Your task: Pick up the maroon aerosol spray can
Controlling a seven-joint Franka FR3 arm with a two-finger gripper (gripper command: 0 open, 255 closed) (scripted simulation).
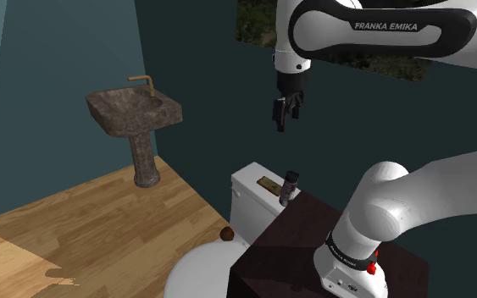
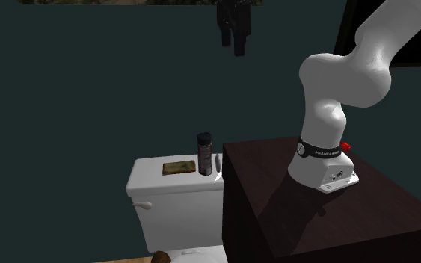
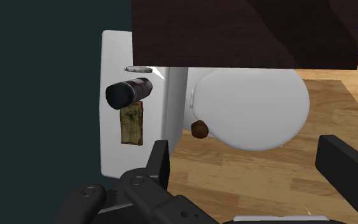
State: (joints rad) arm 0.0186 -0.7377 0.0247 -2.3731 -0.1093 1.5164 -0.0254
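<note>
The spray can stands on the toilet tank, at the end next to my stand, a flat pad just beside it. My gripper hangs high above them; the sink stands far off at the shoulder view's left.

White arm arched high, wrist turned downward, black jaws standing apart, holding nothing

One can, one toilet, one sink
</note>
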